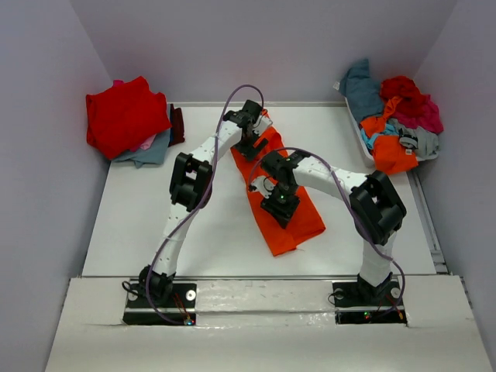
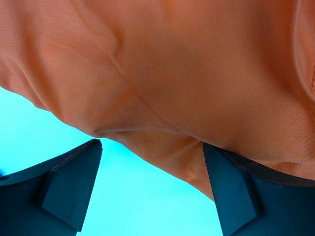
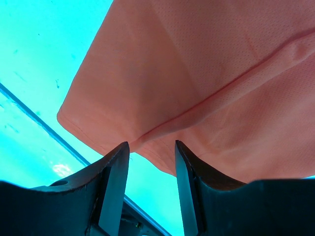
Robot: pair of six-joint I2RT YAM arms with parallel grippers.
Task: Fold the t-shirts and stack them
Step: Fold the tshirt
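Left gripper (image 2: 151, 147) stands wide at the edge of the orange t-shirt (image 2: 197, 59); you see the right gripper (image 3: 151, 145) narrowly parted at its fold.

Orange t-shirt (image 1: 301, 226) lies as a long strip mid-table. Left gripper (image 1: 252, 149) sits at its far end, right gripper (image 1: 280, 211) mid-strip; contact unclear from above.

Bare table (image 1: 132, 225) at 8 o'clock is open; shirt stack (image 1: 124, 116) blocks 10 o'clock, shirt pile (image 1: 399, 124) 2 o'clock.
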